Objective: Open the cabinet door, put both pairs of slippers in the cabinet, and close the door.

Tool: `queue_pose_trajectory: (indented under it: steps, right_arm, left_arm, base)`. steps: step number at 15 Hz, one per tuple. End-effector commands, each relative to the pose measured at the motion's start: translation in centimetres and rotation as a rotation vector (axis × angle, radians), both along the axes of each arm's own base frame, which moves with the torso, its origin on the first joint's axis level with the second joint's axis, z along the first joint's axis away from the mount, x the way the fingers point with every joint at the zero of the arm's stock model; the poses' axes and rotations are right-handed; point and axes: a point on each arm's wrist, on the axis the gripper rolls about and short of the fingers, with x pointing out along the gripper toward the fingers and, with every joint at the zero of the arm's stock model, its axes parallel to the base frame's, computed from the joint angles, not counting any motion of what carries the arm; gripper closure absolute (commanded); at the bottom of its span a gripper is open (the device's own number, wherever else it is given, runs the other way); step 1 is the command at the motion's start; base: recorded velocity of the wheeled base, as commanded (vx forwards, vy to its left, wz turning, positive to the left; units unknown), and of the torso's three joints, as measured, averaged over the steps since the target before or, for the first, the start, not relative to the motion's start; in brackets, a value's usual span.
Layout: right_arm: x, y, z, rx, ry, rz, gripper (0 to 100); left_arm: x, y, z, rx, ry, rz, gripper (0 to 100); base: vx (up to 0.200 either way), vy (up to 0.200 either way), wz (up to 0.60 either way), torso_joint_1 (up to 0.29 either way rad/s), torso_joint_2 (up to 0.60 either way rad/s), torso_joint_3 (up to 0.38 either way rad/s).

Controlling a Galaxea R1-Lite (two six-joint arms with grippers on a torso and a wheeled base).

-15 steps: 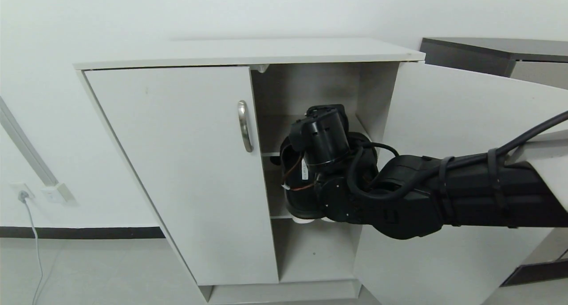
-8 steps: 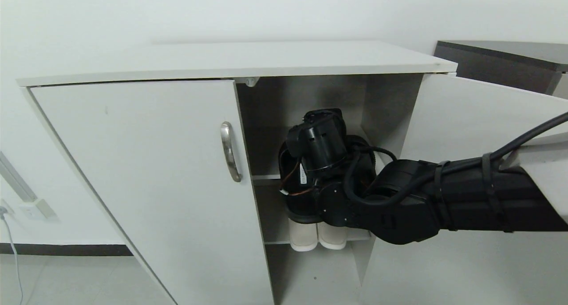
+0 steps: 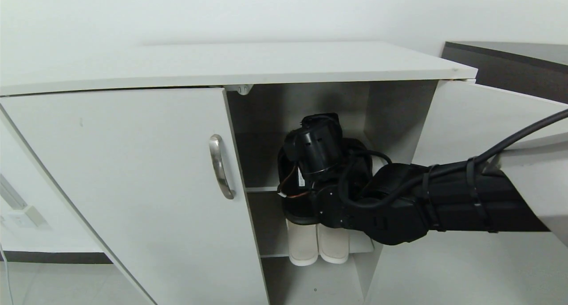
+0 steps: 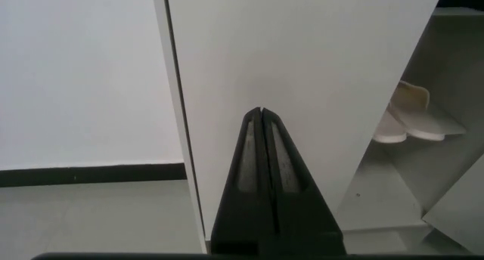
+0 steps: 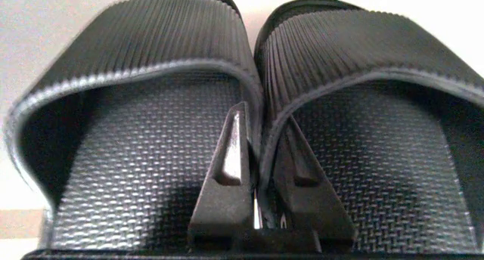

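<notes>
Your right gripper (image 5: pixel 257 135) is clamped on the touching inner edges of the black slippers (image 5: pixel 151 162), level with the cabinet's (image 3: pixel 266 65) upper shelf edge. The white slippers (image 3: pixel 317 247) overhang the lower shelf's front edge. Your left gripper (image 4: pixel 262 120) is pressed together before the closed left door (image 3: pixel 133 185).

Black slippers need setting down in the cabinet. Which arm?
Right. The right claw is shut on the black slippers, inside the open side of the cabinet, above the white slippers on a shelf. The left claw is shut and empty, outside, facing the closed door.
</notes>
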Motion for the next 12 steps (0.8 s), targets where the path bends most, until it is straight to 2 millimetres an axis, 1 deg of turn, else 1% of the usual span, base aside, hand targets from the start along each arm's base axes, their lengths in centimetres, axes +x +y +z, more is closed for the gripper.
queue_pose_trajectory:
  steps: [1,2,6,9,12]
  right_arm:
    - [0.6,0.2,-0.3,-0.003,0.003,-0.002,100]
    - [1.4,0.4,-0.6,-0.005,0.001,-0.013,100]
    - [3.9,0.5,-0.3,-0.015,-0.019,-0.026,100]
    - [4.9,0.8,0.3,-0.009,-0.024,-0.034,100]
    - [5.3,0.7,2.0,0.008,-0.035,-0.035,100]
  left_arm:
    - [0.0,0.0,0.0,0.000,0.000,0.000,100]
    - [0.0,0.0,0.0,-0.002,0.000,0.001,100]
    - [0.0,0.0,0.0,-0.002,0.002,0.001,100]
    - [0.0,0.0,0.0,-0.002,0.002,0.003,100]
    - [0.0,0.0,0.0,-0.002,0.002,0.003,100]
  base:
    - [0.000,0.000,0.00,0.000,0.00,0.000]
    - [0.000,0.000,0.00,0.000,0.00,0.000]
    - [0.000,0.000,0.00,0.000,0.00,0.000]
    - [0.000,0.000,0.00,0.000,0.00,0.000]
    - [0.000,0.000,0.00,0.000,0.00,0.000]
